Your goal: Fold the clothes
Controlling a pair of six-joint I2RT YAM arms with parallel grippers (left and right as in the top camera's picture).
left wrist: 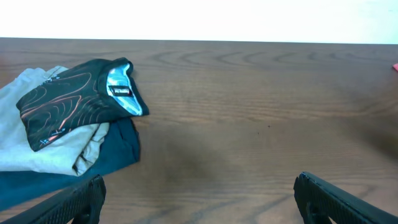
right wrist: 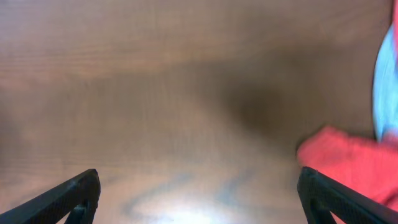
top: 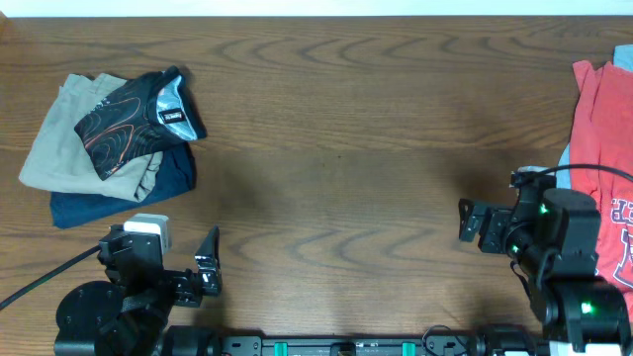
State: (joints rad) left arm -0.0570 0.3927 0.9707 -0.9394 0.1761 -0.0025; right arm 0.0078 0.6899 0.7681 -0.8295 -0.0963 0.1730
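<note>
The black jersey point(top: 134, 117) with orange contour lines lies folded on top of a pile at the far left; it also shows in the left wrist view point(left wrist: 74, 99), its grey inner collar facing right. My left gripper point(top: 208, 262) is open and empty near the front edge, well short of the pile; its fingers frame bare wood point(left wrist: 198, 196). My right gripper point(top: 473, 222) is open and empty at the right, over bare wood point(right wrist: 198, 193), just left of the red T-shirt point(top: 603, 148).
Khaki trousers point(top: 59, 148) and a navy garment point(top: 119, 198) lie under the jersey. The red T-shirt with white lettering lies at the table's right edge, its corner in the right wrist view point(right wrist: 348, 162). A light blue cloth point(right wrist: 384, 81) lies under it.
</note>
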